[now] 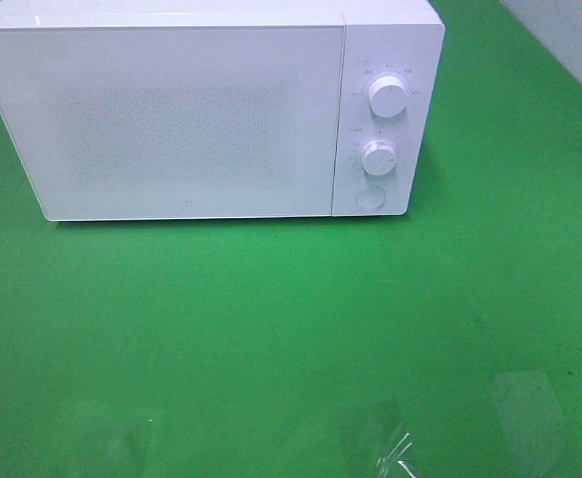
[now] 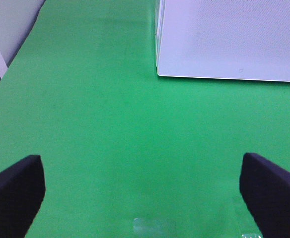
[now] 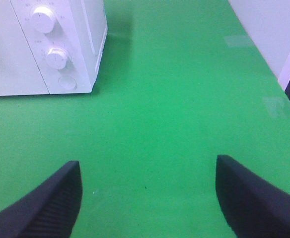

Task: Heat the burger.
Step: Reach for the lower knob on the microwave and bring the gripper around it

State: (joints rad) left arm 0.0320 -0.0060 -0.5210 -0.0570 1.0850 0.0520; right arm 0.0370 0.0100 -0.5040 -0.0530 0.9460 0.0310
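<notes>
The burger is out of view in every frame. A white microwave [image 1: 191, 110] stands at the back of the green table with its door shut; it also shows in the left wrist view [image 2: 229, 39] and the right wrist view [image 3: 40, 44]. Two round knobs [image 1: 387, 96] and a push button [image 1: 371, 198] sit on its right panel. My left gripper [image 2: 145, 198] is open over bare green table in front of the microwave's left corner. My right gripper [image 3: 147, 198] is open over bare table, in front and to the right of the microwave. Neither arm shows in the high view.
The green table [image 1: 271, 329] stretches in front of the microwave. Its left edge [image 2: 16, 59] and right edge [image 3: 264, 54] show in the wrist views, with a pale wall beyond each.
</notes>
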